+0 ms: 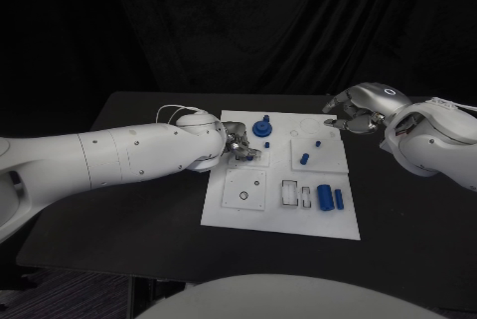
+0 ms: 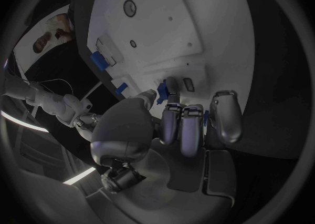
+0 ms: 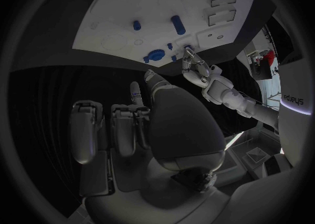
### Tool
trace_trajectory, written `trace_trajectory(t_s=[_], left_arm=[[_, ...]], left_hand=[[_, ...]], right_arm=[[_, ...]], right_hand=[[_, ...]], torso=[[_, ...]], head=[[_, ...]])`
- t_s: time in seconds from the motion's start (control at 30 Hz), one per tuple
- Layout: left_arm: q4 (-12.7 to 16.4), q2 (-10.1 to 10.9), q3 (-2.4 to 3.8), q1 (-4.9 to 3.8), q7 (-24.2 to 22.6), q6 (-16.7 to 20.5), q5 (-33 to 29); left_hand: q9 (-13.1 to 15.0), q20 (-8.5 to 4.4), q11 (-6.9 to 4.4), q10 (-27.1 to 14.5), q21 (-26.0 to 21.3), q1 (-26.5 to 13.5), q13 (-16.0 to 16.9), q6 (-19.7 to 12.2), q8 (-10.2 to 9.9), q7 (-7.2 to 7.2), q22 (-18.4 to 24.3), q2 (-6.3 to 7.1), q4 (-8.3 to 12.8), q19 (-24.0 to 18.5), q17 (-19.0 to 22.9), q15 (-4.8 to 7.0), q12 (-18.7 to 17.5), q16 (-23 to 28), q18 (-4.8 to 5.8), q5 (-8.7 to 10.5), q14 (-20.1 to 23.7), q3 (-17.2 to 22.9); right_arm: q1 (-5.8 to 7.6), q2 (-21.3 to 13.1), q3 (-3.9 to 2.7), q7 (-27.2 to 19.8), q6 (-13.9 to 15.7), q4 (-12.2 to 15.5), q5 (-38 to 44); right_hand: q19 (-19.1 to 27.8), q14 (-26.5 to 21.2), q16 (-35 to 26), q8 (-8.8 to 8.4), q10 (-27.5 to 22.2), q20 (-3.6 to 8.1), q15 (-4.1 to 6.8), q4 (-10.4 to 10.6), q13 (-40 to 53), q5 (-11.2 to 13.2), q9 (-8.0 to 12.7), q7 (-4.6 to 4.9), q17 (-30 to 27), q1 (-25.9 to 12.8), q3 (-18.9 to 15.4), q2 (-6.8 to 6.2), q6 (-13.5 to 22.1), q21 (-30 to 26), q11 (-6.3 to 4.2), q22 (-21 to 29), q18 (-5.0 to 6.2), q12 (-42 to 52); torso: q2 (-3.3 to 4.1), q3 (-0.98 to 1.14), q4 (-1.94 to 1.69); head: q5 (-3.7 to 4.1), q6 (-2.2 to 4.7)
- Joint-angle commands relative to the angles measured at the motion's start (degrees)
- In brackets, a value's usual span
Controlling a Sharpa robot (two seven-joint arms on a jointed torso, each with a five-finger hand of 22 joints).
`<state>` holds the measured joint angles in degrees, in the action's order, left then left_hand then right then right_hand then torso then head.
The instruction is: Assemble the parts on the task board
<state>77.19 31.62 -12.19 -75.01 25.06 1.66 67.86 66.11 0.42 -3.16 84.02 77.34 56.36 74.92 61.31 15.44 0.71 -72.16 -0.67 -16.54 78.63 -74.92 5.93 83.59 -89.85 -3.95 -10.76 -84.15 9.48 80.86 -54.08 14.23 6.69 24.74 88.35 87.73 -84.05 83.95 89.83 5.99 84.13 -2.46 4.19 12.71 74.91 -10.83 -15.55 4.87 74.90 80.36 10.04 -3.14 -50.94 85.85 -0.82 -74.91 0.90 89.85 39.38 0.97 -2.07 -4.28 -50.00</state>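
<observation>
The white task board [image 1: 224, 219] lies mid-table. My left hand [image 1: 236, 144] hovers low over its far left part and pinches a small blue part [image 1: 254, 153] between thumb and a fingertip; the left wrist view shows that small blue part [image 2: 162, 87] at the fingertips [image 2: 172, 88]. A blue round gear-like part [image 1: 261, 128] stands just beyond it. My right hand [image 1: 350, 119] hangs over the board's far right corner, fingers apart, holding nothing. Two short blue pegs [image 1: 304, 158] stand on the right square plate. Two blue cylinders [image 1: 325, 197] lie near the right edge.
The board carries raised square plates [image 1: 245, 189] with holes and rectangular slots [image 1: 288, 193]. Black table [image 1: 129, 215] surrounds it, with open room to the left and at the front. In the right wrist view the board [image 3: 118, 19] and my left hand [image 3: 197, 71] lie ahead.
</observation>
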Motion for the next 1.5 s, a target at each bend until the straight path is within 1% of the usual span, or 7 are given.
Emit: trace_trajectory(t_s=[0.03, 0.43, 0.5, 0.53, 0.6, 1.0, 1.5], left_arm=[[0.0, 0.0, 0.01, 0.13, -2.0, 1.3, 0.1], [-0.3, -0.3, 0.01, 0.13, -2.8, 1.6, 0.1], [-0.3, -0.3, 0.01, 0.13, -2.6, 1.4, 0.1], [-0.4, -0.3, 0.01, 0.13, -2.6, 1.2, 0.1], [-0.4, -0.2, 0.01, 0.13, -2.4, 0.9, 0.1], [-0.5, -0.2, 0.01, 0.14, -1.7, -0.8, 0.1], [-0.5, -0.2, 0.01, 0.14, -1.7, -1.1, 0.1]], left_hand=[[1.1, 0.09, -0.11, 2.6, -0.2, -0.1, 9.4, -0.3, 0.5, -0.07, -0.1, -0.49, 0.0, 0.4, -15.1, 0.13, 0.1, -0.2, -0.64, 0.48, -5.9, -0.5], [5.7, -0.08, -0.32, 2.7, -0.3, 0.6, 9.5, -1.3, 2.4, -0.31, -0.5, -1.08, 0.1, 0.6, -15.1, 0.29, 0.2, -0.2, -0.61, 0.41, -5.9, -1.7], [10.3, -0.34, -0.59, 2.7, -0.4, 1.2, 9.4, -1.5, 5.2, -0.68, -0.7, -1.43, -0.2, 0.6, -15.1, 0.44, 0.2, -0.2, -0.65, -1.67, -5.9, -2.2], [11.3, -0.32, -0.67, 2.7, -0.4, 1.3, 9.5, 0.2, 9.6, -0.77, -0.8, -1.59, 0.0, 0.7, -15.1, 0.56, 0.2, -0.2, -0.6, -2.25, -5.9, -2.3], [11.4, -0.43, -0.77, 2.7, -0.5, 1.6, 9.4, 0.0, 11.2, -0.89, -0.9, -1.75, 0.0, 0.7, -15.1, 0.66, 0.2, -0.2, -0.61, -3.98, -5.9, -2.3], [10.8, -0.62, -0.95, 2.4, -1.1, 6.5, 9.2, -3.9, 11.4, -1.08, -0.9, -0.7, 1.4, 0.4, -15.1, 0.83, -0.2, -0.2, -0.69, -12.69, -5.9, -0.2], [10.3, -0.6, -0.9, 2.3, -1.4, 7.2, 9.0, -5.3, 9.6, -1.0, -0.8, -0.34, 1.7, 0.2, -15.1, 0.8, -0.4, -0.2, -0.75, -13.37, -5.9, 0.4]], right_arm=[[-0.13, 0.0, -0.04, 1.4, -0.4, 0.0, 0.1], [-0.13, 0.0, -0.04, 1.6, -0.7, -0.1, 0.1], [-0.13, 0.0, -0.04, 1.7, -0.8, -0.1, 0.1], [-0.13, 0.0, -0.04, 1.7, -0.8, -0.1, 0.1], [-0.13, -0.1, -0.04, 1.7, -0.9, -0.1, 0.1], [-0.13, 0.0, -0.04, 1.9, -1.2, -0.1, 0.1], [-0.14, -0.1, -0.04, 1.9, -1.3, -0.2, 0.1]], right_hand=[[-3.3, 6.1, 0.2, -0.39, 5.9, -0.19, -0.35, -0.4, 15.1, -0.2, 0.1, -0.04, 15.1, 0.4, 0.0, 0.21, -0.4, -0.4, 0.33, -13.5, 0.32, 0.1], [-3.3, 6.1, 0.2, -0.41, 5.9, -0.19, -0.35, -0.5, 15.1, -0.2, 0.1, -0.06, 15.1, 0.4, 0.1, 0.26, -0.4, -0.5, 0.32, -13.5, 0.34, 0.1], [-3.3, 6.1, 0.2, -0.41, 5.9, -0.19, -0.35, -0.5, 15.1, -0.2, 0.1, -0.06, 15.1, 0.4, 0.1, 0.26, -0.4, -0.5, 0.32, -13.5, 0.34, 0.1], [-3.3, 6.1, 0.2, -0.41, 5.9, -0.19, -0.35, -0.5, 15.1, -0.2, 0.1, -0.06, 15.1, 0.4, 0.1, 0.26, -0.4, -0.5, 0.32, -13.5, 0.34, 0.1], [-3.2, 6.1, 0.2, -0.44, 5.9, -0.18, -0.34, -0.5, 15.1, -0.2, 0.1, -0.06, 15.1, 0.4, 0.1, 0.34, -0.5, -0.6, 0.32, -13.4, 0.37, 0.1], [-3.2, 6.1, 0.2, -0.44, 5.9, -0.18, -0.34, -0.5, 15.1, -0.2, 0.1, -0.06, 15.1, 0.4, 0.1, 0.34, -0.5, -0.6, 0.32, -13.4, 0.37, 0.1], [-3.2, 6.1, 0.2, -0.46, 5.9, -0.18, -0.34, -0.5, 15.1, -0.2, 0.1, -0.05, 15.1, 0.4, 0.2, 0.37, -0.5, -0.7, 0.32, -13.4, 0.39, 0.1]], torso=[[0.03, -0.02, 0.0], [0.0, 0.02, -0.01], [0.0, 0.01, 0.01], [0.01, 0.01, 0.01], [0.03, 0.02, 0.02], [0.03, 0.02, -0.05], [-0.03, -0.02, -0.02]], head=[[0.02, 0.0], [0.01, 0.0], [-0.03, 0.0], [-0.04, 0.0], [-0.05, 0.0], [-0.14, 0.0], [-0.15, 0.0]])
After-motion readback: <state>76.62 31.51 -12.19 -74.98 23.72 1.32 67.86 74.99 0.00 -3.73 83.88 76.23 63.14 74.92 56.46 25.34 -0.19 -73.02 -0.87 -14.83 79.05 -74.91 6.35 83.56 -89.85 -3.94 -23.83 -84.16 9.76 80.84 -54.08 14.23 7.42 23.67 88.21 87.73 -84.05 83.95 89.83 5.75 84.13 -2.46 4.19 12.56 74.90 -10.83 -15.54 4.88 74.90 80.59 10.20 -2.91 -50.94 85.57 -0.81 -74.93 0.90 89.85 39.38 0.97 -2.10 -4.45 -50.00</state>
